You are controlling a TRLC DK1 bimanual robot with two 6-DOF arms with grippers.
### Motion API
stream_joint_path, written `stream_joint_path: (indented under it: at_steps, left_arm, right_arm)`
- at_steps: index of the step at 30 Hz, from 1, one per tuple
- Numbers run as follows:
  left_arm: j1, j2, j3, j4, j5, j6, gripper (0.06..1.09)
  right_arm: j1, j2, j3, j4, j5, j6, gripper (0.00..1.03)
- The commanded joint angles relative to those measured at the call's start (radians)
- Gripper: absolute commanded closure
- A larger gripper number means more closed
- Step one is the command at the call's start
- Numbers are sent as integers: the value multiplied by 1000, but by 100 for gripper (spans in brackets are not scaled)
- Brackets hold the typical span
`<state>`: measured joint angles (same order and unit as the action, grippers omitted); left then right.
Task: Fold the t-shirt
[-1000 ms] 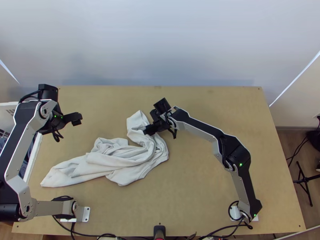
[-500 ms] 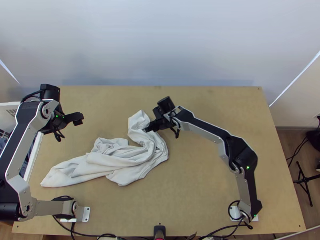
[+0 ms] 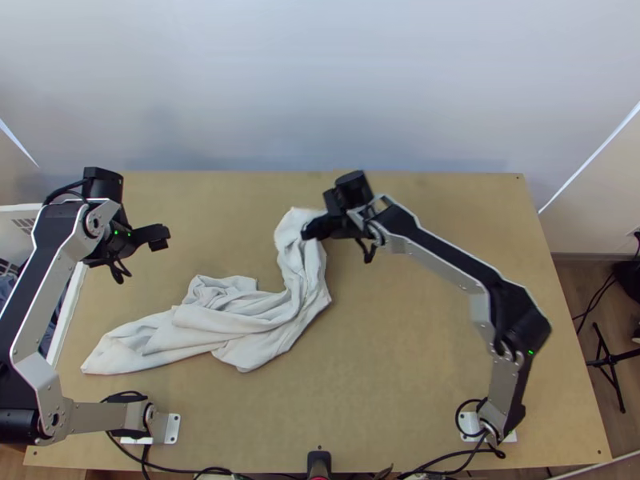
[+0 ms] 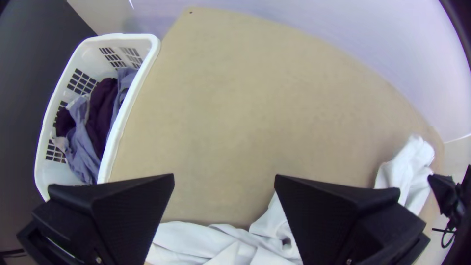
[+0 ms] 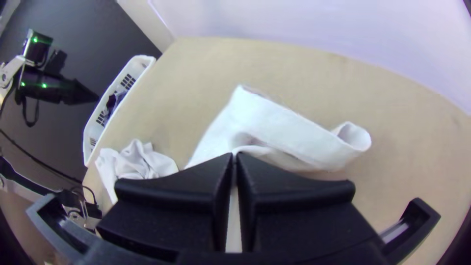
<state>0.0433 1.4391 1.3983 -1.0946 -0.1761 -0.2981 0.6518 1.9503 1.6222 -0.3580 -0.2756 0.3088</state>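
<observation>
Two arm bases: the left base (image 3: 172, 428) and right base (image 3: 470, 424) stand near the two ends of the desk's (image 3: 416, 352) near edge.
Black device (image 3: 319, 464): at the near edge, between the bases.
Black stand (image 3: 608, 364): on the floor, off the desk's right side.
T-shirt (image 3: 240, 320): white, bunched in long, loose folds on the left and middle of the desk. It runs from the near left area toward the middle, then bends away to the right gripper (image 3: 309, 231).
Laundry basket (image 4: 128, 105): white plastic with slotted walls, beside the desk's left edge. Inside lie dark purple cloth (image 4: 102, 110) and blue-grey cloth (image 4: 81, 142).
Left gripper (image 3: 164, 236): over the far left part of the desk, apart from the T-shirt; its jaws are wide apart.
Right gripper's place: near the desk's middle, at the far end of the T-shirt.
Right gripper's jaws: together, clamped on a fold of the T-shirt.
Held end of the T-shirt: in the right wrist view, a folded strip lies just past the jaws, ending in a curled opening.
Wall (image 3: 320, 80): pale and smooth, beyond the desk's far edge.
</observation>
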Motion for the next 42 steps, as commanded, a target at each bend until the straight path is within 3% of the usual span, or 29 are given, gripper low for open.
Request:
stream_joint_path:
  at_steps: [1,10,17,19,26,29,42]
  left_arm:
    - [-60,-6,18,-7,7,25,9]
    - [-194,-6,76,15,70,22,9]
    - [-280,49,128,32,110,-4,9]
    - [-295,70,111,33,128,10,9]
    - [-401,63,-41,-5,125,229,9]
    - [-396,64,-38,-77,290,267,9]
    - [-372,205,-116,62,310,217,10]
  right_arm:
    - [-77,-168,-2,14,64,69,100]
    - [-211,-419,-139,14,119,113,100]
    - [-222,-602,-268,13,141,151,100]
    - [-218,-620,-294,11,141,179,100]
    - [-215,-659,-369,2,141,225,100]
    - [-216,-662,-394,2,141,225,100]
    - [-210,-620,-400,14,142,213,100]
